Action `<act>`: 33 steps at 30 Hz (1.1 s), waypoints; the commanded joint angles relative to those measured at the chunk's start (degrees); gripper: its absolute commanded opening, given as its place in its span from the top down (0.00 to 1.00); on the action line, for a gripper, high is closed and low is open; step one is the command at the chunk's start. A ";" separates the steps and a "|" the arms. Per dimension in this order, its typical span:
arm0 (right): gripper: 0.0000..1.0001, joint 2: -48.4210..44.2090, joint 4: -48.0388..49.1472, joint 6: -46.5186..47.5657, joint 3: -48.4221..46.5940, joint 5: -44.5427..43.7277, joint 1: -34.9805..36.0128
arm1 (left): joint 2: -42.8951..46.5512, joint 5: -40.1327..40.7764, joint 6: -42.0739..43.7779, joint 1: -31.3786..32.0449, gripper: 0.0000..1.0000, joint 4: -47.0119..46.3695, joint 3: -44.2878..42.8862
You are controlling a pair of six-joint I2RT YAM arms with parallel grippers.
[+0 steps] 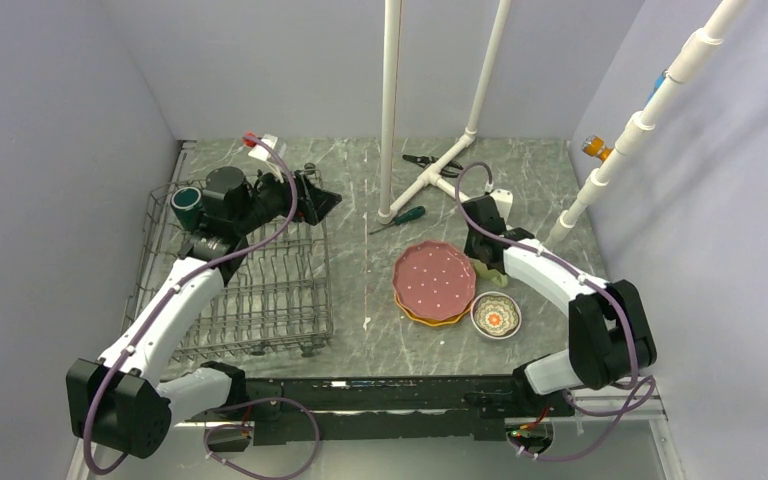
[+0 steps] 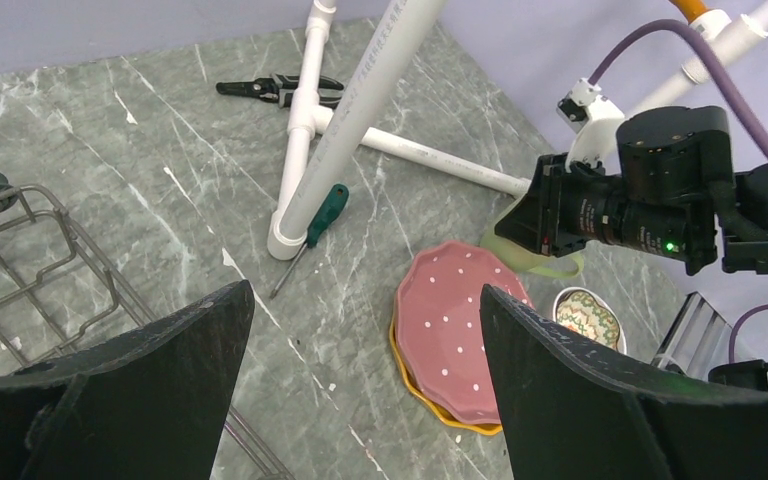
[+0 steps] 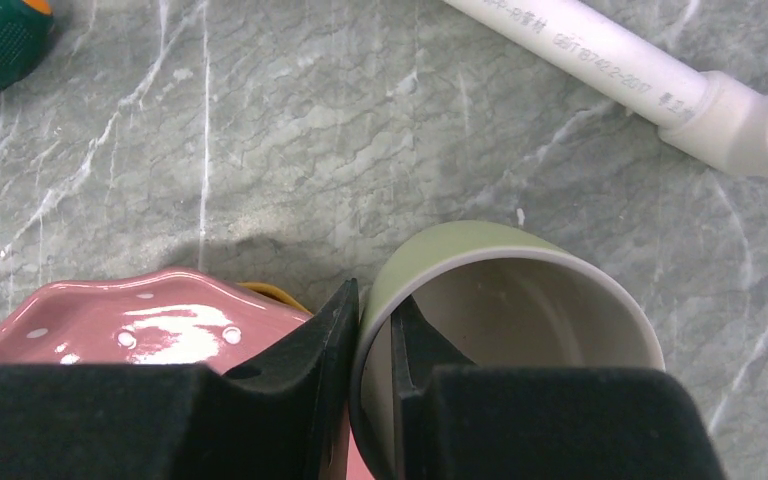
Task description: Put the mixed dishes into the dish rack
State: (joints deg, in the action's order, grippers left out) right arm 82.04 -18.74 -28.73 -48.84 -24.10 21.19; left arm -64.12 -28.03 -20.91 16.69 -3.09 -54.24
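The right gripper (image 3: pixel 375 312) pinches the rim of the light green mug (image 3: pixel 460 245) — one finger inside, one outside, apparently to lift it to the dish rack (image 1: pixel 270 290) — while the left gripper (image 2: pixel 365 295) hangs open and empty.

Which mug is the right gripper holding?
The light green mug, its rim pinched by the right gripper beside the pink scalloped plate; the dark green mug stands apart in the dish rack's far left corner.

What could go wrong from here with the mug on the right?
The right pincer pinches the light green mug by one wall, so it may tilt or slip when lifted. Its outer finger sits beside the pink plate and could nudge it. The white pipe frame near the path to the dish rack could get bumped.
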 commanded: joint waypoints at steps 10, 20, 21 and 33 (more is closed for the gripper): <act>1.00 -19.62 3.25 5.28 -2.71 -1.64 -0.08 | -2.70 -4.80 -3.21 -0.21 0.08 -3.01 -1.80; 1.00 -36.05 37.61 -17.58 10.59 37.33 0.08 | -11.02 -25.47 -24.63 0.48 0.03 -33.41 2.74; 1.00 -35.99 42.33 -23.54 12.29 37.42 0.08 | -11.49 -26.06 -27.72 1.07 0.02 -39.56 4.29; 1.00 -24.16 70.28 -49.22 10.07 39.31 8.44 | -10.94 -19.77 -25.47 9.18 0.04 -56.41 13.41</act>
State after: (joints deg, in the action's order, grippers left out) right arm 59.66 32.77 -70.41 -33.63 15.57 27.07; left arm -76.47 -49.65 -47.70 25.21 -50.43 -42.68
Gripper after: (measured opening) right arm 0.167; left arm 0.968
